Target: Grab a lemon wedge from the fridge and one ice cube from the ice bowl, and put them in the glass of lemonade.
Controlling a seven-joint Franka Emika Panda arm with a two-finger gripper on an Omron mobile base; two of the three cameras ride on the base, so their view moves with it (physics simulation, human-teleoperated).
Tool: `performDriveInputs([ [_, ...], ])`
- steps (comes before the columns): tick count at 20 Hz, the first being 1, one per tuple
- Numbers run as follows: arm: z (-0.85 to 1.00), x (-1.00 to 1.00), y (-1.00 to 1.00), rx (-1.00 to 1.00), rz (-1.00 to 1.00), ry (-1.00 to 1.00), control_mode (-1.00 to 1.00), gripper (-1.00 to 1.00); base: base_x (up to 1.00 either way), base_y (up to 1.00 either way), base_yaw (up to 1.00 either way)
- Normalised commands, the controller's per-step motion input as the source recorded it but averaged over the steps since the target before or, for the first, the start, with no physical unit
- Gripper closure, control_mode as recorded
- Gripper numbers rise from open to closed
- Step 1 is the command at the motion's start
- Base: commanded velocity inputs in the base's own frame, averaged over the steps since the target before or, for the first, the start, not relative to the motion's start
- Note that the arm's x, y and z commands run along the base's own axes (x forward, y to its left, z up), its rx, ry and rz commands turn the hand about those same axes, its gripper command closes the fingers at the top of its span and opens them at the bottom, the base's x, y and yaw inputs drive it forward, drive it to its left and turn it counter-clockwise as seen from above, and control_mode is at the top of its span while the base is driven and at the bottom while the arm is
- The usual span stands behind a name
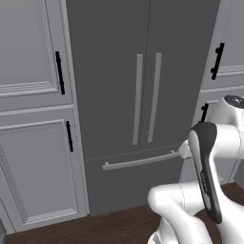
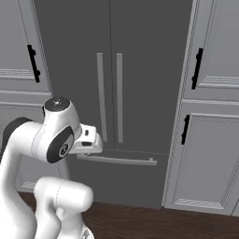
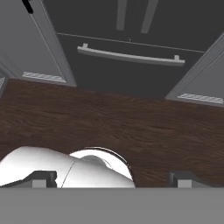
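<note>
Two doors on the fridge [image 1: 119, 71], both shut, w/ the drawer below also shut. Fridge is dark grey, stands straight ahead of the robot, between light grey panelled cabinets [image 1: 33, 95] on either side. Its two long vertical handles [image 1: 146, 97] sit side by side at the centre seam; a horizontal drawer handle [image 1: 138, 161] runs below them. Cabinets carry short black handles [image 1: 59, 72].

Right base view: same fridge [image 2: 140, 56] fills the middle, door handles [image 2: 108, 97] just left of centre, drawer handle [image 2: 116, 160] partly behind the arm's wrist. Cabinet [image 2: 210, 140] to the right has two black handles, one upper, one lower.

Hand view looks down and fwd: dark wood floor [image 3: 131, 122] across the middle, fridge drawer front [image 3: 131, 74] beyond it w/ its pale bar handle [image 3: 131, 57], bottoms of the door handles at the top edge. Cabinet bases flank it left and right.

Claw [image 3: 112, 179]: the two dark tips [image 3: 43, 177] show at the bottom of the hand view, well apart, near opposite sides of the frame, so it stands wide, nothing between them. Claw is back from the fridge, over the floor, touching nothing.

Inside of the fridge can't be seen w/ the doors closed.
</note>
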Motion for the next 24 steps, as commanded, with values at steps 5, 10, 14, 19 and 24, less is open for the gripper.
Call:
performDriveInputs([
  [5, 0.0, 0.25, 0.0, 0.0, 0.0, 0.0, -1.0, -1.0, 0.0, 0.0, 0.0],
  [10, 0.07, 0.07, 0.0, 0.0, 0.0, -0.07, -1.0, -1.0, 0.0, 0.0, 0.0],
  [14, 0.19, 0.18, 0.0, 0.0, 0.0, -0.23, -1.0, -1.0, 0.0, 0.0, 0.0],
  [19, 0.27, 0.13, 0.0, 0.0, 0.0, -0.27, -1.0, -1.0, 0.0, 0.0, 0.0],
  [24, 0.29, 0.11, -0.02, 0.0, 0.0, -0.21, -1.0, -1.0, 0.0, 0.0, 0.0],
])
